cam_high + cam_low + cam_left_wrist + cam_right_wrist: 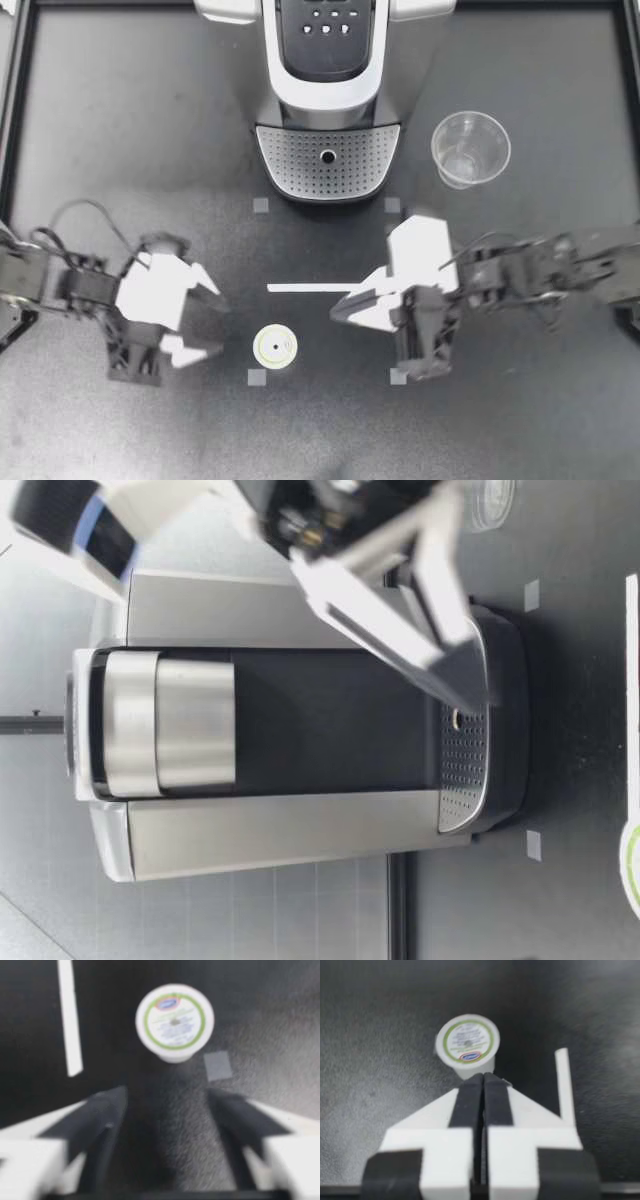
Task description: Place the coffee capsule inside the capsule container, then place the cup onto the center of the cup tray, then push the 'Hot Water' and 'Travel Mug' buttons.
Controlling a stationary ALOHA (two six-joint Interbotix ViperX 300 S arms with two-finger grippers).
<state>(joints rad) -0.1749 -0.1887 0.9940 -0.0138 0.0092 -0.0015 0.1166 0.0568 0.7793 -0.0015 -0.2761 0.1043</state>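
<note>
a: where is the coffee capsule?
b: the coffee capsule [275, 347], white with a green-ringed foil lid, sits lid up, well in front of the coffee machine [328, 60].
a: and the cup?
b: the clear plastic cup [470, 148] stands upright, mouth up, just right of the machine's perforated cup tray [328, 170].

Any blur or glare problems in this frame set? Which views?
Top view: white shells of the left gripper and right gripper are blown out, no detail. Low view: a near arm is blurred, the coffee machine sharp. Left wrist view: fingers out of focus, capsule soft.
</note>
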